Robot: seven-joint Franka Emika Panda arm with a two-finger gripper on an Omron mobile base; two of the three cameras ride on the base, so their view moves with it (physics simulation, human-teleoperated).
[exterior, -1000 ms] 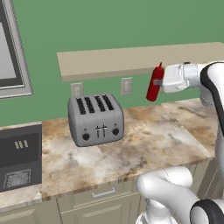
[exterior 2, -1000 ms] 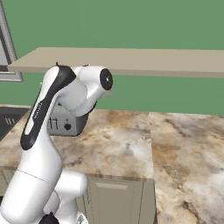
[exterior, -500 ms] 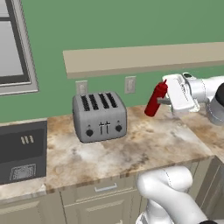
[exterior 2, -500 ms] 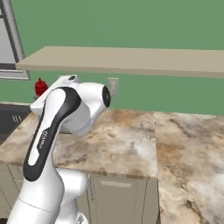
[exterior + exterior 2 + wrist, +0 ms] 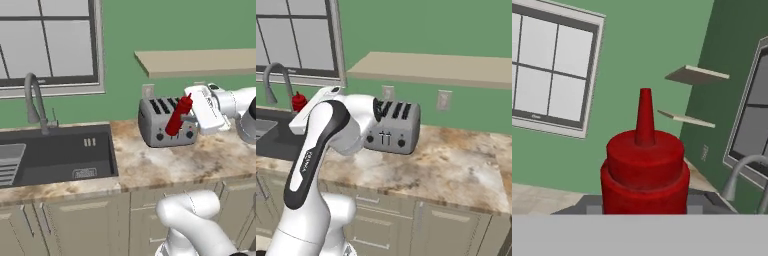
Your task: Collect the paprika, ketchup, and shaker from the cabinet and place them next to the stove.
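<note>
The ketchup [image 5: 178,116], a slim bright red squeeze bottle with a pointed nozzle, hangs tilted in the air in front of the toaster, with my gripper [image 5: 184,119] shut on its body. In the hand view the ketchup [image 5: 644,167] rises close up with its nozzle pointing up, and the jaws press on its middle from both sides. In the right base view its red top [image 5: 298,101] peeks out behind my arm. The cabinet [image 5: 200,62], a tan shelf board on the green wall, runs above the toaster, and it also crosses the right base view [image 5: 436,67]. Paprika, shaker and stove are out of view.
A steel toaster [image 5: 164,125] stands on the marble counter [image 5: 165,167] under the shelf. To its left lie a dark sink [image 5: 55,155] and a curved faucet [image 5: 34,100], below a window [image 5: 47,42]. Wall outlets [image 5: 444,99] sit behind the toaster.
The whole picture has shifted: the base has driven left, so toaster and shelf slid right while sink, faucet and window came in. The ketchup stays in the shut gripper.
</note>
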